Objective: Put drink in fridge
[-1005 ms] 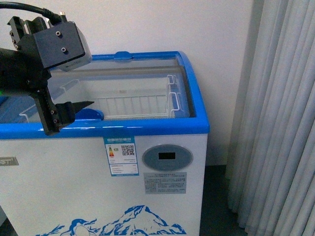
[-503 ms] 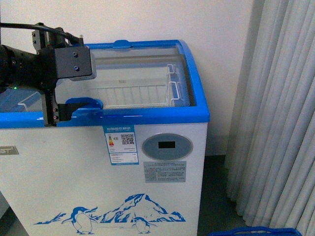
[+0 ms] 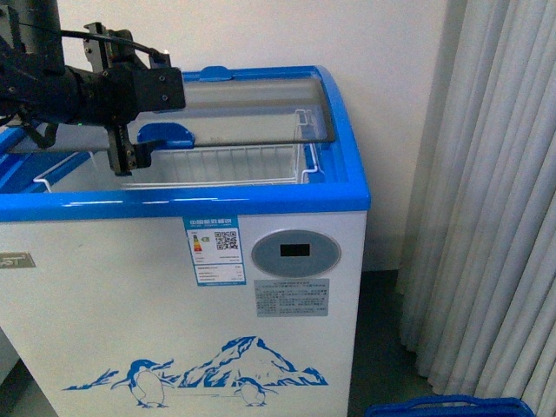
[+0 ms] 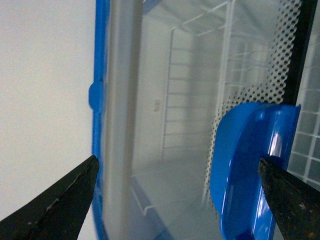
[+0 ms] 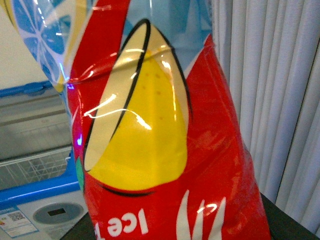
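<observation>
The fridge [image 3: 182, 304] is a white chest cooler with a blue rim, an oval grey display [image 3: 295, 253] and a penguin graphic. Its sliding glass top [image 3: 252, 113] is pushed toward the back, leaving the front part uncovered. My left gripper [image 3: 132, 161] is open over the top, with the lid's blue handle [image 3: 167, 133] beside it. In the left wrist view the handle [image 4: 250, 170] lies between the open fingers, close to one fingertip [image 4: 287, 200]. My right gripper is shut on the drink [image 5: 160, 150]. Its red, yellow and light-blue label fills the right wrist view and hides most of the fingers.
A white wire basket [image 3: 234, 165] hangs inside the fridge at the right end. Grey curtains [image 3: 486, 217] hang to the right of the fridge. A blue object [image 3: 447, 407] sits on the floor at the lower right. A white wall stands behind.
My left arm has moved toward the back with the blue handle beside its fingers. The glass top has slid back and the uncovered part has grown.
</observation>
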Robot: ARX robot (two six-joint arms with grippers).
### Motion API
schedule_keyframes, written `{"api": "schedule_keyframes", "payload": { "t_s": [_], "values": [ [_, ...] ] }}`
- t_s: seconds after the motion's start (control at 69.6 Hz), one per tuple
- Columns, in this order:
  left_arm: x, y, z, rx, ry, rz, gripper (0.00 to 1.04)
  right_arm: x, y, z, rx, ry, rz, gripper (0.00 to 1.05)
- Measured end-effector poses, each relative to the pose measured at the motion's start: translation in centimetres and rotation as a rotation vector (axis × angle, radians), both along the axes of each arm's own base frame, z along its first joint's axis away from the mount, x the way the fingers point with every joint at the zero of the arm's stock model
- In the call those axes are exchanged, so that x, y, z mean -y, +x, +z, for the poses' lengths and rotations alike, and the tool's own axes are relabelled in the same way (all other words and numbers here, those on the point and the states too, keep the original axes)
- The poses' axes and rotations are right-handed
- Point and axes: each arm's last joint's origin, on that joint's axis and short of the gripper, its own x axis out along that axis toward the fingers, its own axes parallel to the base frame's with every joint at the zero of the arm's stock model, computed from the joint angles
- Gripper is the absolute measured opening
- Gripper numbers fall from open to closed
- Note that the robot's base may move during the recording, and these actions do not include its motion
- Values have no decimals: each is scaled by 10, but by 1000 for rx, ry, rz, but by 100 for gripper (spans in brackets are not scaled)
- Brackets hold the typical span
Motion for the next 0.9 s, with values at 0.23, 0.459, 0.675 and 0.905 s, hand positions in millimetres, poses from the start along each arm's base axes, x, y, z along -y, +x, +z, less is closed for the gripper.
{"api": "schedule_keyframes", "payload": {
  "t_s": [0.23,0.459,0.675,0.905],
  "values": [
    [6,64,2,149,-35,176,97,0,0,0,0,0,0,42],
    [17,83,6,194,-212,317,97,0,0,0,0,0,-2,42],
    [8,33,48,9,-601,464,97,0,0,0,0,0,-3,42],
    [4,-104,63,-340,-1089,475,97,0,0,0,0,0,-2,42]
  ]
}}
